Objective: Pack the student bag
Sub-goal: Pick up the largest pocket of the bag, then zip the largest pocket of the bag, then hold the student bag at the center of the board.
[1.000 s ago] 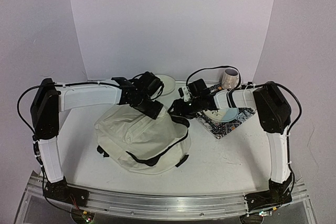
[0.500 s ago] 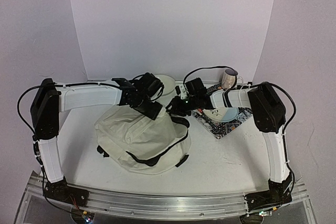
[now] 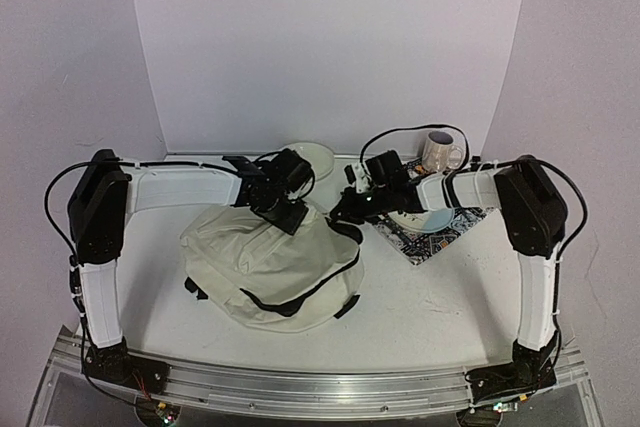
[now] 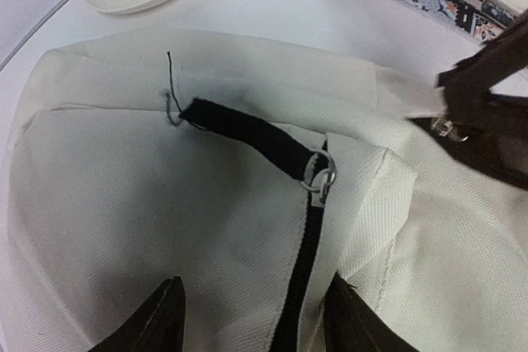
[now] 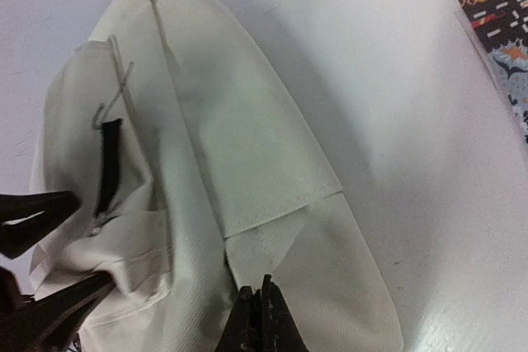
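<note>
Top, left-wrist and right-wrist views of a two-arm bench. Nearest the arm bases, the bag [image 3: 270,265] lies slumped on the white table [image 3: 420,307], left of centre, cream fabric crossed by black zipper lines, with black strap ends at its near edges. At the bag's far side the two grippers meet over it. The left gripper [image 3: 287,211] hangs just above the fabric with fingers [image 4: 169,323] apart, straddling a black zipper [image 4: 301,274]; beyond them the zipper ends at a metal ring [image 4: 322,177] on a short black strap [image 4: 247,133] from which a loose thread trails. The right gripper [image 3: 340,217] comes from the right with fingers [image 5: 260,319] pressed together, tips against a folded edge of the bag; whether cloth is caught between them cannot be told. From the right wrist, the left gripper [image 5: 41,257] shows as two spread black tips at the bag's left. Right of the bag, near it, lies a patterned placemat [image 3: 432,239] bearing a pale dish [image 3: 425,219] with a blue leaf motif. Farther back a cream plate [image 3: 312,159] sits just beyond the bag; a faint mark on it is too blurred to read. Farthest right stands a mug [image 3: 440,152], its print too small to read.
</note>
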### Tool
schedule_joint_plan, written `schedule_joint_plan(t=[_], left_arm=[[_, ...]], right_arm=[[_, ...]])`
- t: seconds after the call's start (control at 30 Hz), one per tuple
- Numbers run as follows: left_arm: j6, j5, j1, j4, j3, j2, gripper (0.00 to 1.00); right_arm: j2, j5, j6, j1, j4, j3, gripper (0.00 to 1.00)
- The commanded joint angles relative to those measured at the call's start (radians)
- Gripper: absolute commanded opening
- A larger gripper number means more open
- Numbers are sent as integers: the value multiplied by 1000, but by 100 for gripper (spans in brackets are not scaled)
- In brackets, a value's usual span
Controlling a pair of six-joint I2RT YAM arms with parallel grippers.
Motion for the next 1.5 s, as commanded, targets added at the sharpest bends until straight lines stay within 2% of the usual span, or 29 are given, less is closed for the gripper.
schedule_joint_plan(t=[0.0,0.47,0.7,0.83,0.97,1.1,1.37,1.47], left_arm=[[-41,-54,24,-24,24,47,55],[-186,-85,101,-75,92,128,38],[-222,-99,110,-89,144,146,36],[-176,-41,94,-84,157,87,41],[-96,-6,42,-83,173,27,53],[-36,120,25,-69,185,-11,58],[-54,298,4,-5,185,-64,61],[-16,335,-5,26,196,-33,62]], right_arm=[[-177,9,-71,-4,3,-80,0],[-478,-23,-124,5,-3,-376,0],[-610,-28,-124,31,-7,-471,0],[-627,-14,-143,31,-10,-465,0],[-615,-2,-164,32,-16,-438,0],[-609,5,-190,32,-22,-418,0],[-603,-2,-201,32,-39,-412,0],[-602,-14,-203,31,-40,-423,0]])
